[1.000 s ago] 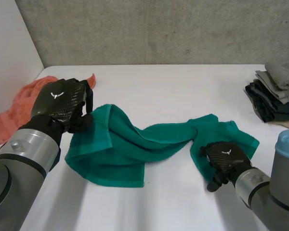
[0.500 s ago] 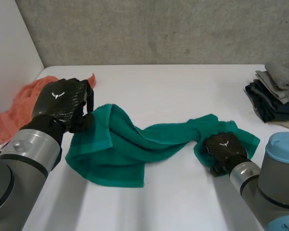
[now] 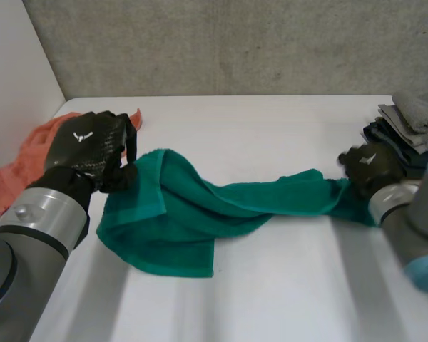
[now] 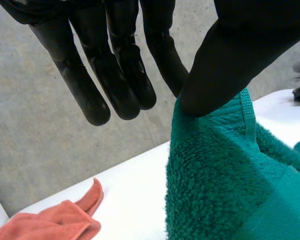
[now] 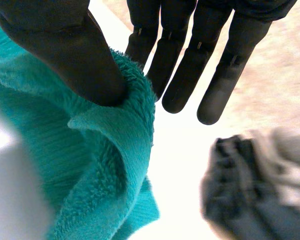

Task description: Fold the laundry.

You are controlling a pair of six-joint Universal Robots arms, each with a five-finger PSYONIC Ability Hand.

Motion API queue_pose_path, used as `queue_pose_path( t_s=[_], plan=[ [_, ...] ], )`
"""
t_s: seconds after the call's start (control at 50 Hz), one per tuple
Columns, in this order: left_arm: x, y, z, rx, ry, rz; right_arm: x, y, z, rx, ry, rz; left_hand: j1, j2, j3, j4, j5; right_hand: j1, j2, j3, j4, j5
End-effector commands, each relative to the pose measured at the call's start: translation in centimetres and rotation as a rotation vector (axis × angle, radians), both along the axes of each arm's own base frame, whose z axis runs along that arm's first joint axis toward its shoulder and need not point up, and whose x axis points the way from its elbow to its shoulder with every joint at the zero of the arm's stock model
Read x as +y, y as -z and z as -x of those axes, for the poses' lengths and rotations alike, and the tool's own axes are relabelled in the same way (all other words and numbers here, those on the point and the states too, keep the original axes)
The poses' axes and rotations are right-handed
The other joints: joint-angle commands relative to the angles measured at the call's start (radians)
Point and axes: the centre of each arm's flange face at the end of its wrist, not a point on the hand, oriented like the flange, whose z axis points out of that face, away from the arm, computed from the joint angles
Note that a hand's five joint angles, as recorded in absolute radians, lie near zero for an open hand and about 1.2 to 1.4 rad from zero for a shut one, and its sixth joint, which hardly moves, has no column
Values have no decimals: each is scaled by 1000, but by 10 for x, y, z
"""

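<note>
Tightly pinching the towel point(image 3: 200, 214) under each thumb, left hand point(image 3: 93, 146) at one corner, right hand point(image 3: 371, 167) at the other end, long way stretched between them across the table point(image 3: 257, 135).

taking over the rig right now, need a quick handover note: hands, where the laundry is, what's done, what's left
The left robot hand pinches the green towel between thumb and fingers, at the end near the orange cloth.
The right robot hand pinches the towel's other end, beside the folded stack.
The towel runs between the two hands over the white table, twisted and bunched in the middle.
Done: the grey and dark cloths are stacked folded.
Left: spread and fold the green towel, then the crumpled orange cloth.
</note>
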Motion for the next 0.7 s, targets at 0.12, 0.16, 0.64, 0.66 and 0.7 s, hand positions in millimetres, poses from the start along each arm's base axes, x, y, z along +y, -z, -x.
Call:
queue_pose_path(
  t_s=[0.12, 0.16, 0.64, 0.66, 0.7],
  plan=[
    [10, -44, -15, -72, -14, 64, 48, -163, 37, 224, -19, 13, 244, 199, 203, 199, 252, 273, 220, 211, 201, 244],
    [9, -45, -19, -160, -23, 67, 51, -176, 45, 281, -29, -9, 244, 199, 203, 199, 252, 273, 220, 211, 201, 244],
    [-148, -52, 39, -327, -118, 400, -71, -160, 5, 368, 92, 317, 244, 199, 203, 199, 252, 273, 220, 211, 201, 244],
    [-150, -68, 40, -297, -133, 458, -76, -172, 3, 346, 107, 398, 244, 199, 203, 199, 252, 273, 220, 211, 201, 244],
    [-154, -101, 41, -238, -171, 578, -86, -214, -2, 262, 156, 648, 244, 199, 203, 199, 252, 273, 220, 211, 201, 244]
  ],
)
